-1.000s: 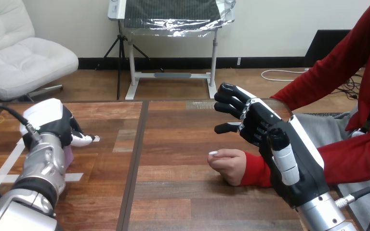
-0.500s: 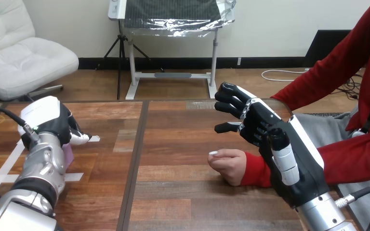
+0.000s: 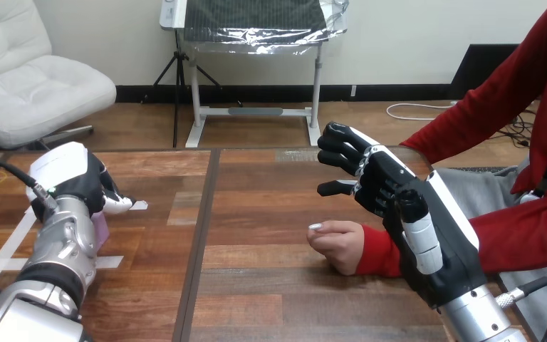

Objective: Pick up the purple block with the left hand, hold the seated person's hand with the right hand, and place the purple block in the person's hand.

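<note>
The purple block (image 3: 102,226) shows as a thin sliver on the table at the left, mostly hidden under my left wrist. My left hand (image 3: 78,178) hangs over it with its white back toward the camera; contact with the block cannot be made out. The person's hand (image 3: 336,243), with a red sleeve, rests as a loose fist on the table right of centre. My right hand (image 3: 377,182) is raised above and just beyond that fist, open with its fingers relaxed, apart from it and holding nothing.
White tape strips (image 3: 14,262) mark the table at the left, with a small white scrap (image 3: 139,205) by my left hand. A dark seam (image 3: 201,235) runs down the tabletop. The person's red-sleeved arm (image 3: 520,235) lies along the right edge.
My left hand has crept slightly up and to the left over the block. My right hand and the person's fist have not moved.
</note>
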Robot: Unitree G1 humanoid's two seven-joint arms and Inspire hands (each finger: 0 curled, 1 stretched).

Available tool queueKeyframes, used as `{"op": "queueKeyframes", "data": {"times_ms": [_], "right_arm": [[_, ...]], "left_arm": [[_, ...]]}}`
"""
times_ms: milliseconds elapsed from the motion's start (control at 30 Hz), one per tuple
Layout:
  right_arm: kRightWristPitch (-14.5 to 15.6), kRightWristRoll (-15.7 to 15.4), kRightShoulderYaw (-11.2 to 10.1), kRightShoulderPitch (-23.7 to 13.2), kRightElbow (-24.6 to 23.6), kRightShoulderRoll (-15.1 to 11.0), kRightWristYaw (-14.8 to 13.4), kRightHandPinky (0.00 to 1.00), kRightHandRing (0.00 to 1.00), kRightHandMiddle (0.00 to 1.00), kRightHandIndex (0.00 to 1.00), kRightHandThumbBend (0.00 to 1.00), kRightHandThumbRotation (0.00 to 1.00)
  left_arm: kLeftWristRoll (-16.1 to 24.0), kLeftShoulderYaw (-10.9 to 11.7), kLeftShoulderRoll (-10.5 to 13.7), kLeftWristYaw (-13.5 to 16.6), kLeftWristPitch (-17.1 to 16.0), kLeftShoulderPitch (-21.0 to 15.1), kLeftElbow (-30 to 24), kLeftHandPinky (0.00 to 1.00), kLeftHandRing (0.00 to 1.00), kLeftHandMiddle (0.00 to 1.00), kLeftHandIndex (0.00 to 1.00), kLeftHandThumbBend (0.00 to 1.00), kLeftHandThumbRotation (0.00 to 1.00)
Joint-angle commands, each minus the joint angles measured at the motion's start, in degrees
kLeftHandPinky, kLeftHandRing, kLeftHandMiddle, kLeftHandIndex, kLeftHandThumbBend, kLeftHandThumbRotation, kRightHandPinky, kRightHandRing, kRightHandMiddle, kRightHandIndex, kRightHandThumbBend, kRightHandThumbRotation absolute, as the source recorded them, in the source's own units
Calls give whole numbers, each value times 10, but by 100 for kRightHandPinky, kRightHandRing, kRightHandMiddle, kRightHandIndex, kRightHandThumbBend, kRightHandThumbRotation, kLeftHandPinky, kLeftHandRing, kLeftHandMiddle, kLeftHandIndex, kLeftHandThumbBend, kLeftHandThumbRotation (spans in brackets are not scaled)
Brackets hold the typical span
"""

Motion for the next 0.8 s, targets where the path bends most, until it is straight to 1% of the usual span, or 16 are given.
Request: {"op": "queueKeyframes", "data": {"times_ms": [0,167,400,500,600,767], "right_arm": [[2,6,-3,-21,-13,0,-4,71,86,87,87,94,100],[3,5,-3,-21,-14,-1,-4,71,86,87,87,93,100],[6,6,-4,-21,-14,-1,-4,71,86,87,87,93,100],[7,7,-3,-21,-14,-1,-3,71,86,87,87,94,100],[5,8,-3,-23,-12,-1,-2,71,87,87,87,93,100],[3,7,-3,-23,-10,-1,-1,71,87,88,87,93,100]], "left_arm": [[-6,9,-2,10,-10,-21,-8,13,20,26,28,61,19],[-9,13,-2,8,-10,-22,-8,14,21,27,29,61,20],[-20,20,0,10,-19,-22,-9,13,19,26,28,62,20],[-20,20,0,11,-20,-23,-10,14,20,27,30,62,20],[-19,21,1,15,-27,-23,-10,16,23,31,35,63,20],[-15,20,2,24,-35,-23,-11,22,28,36,38,64,22]]}}
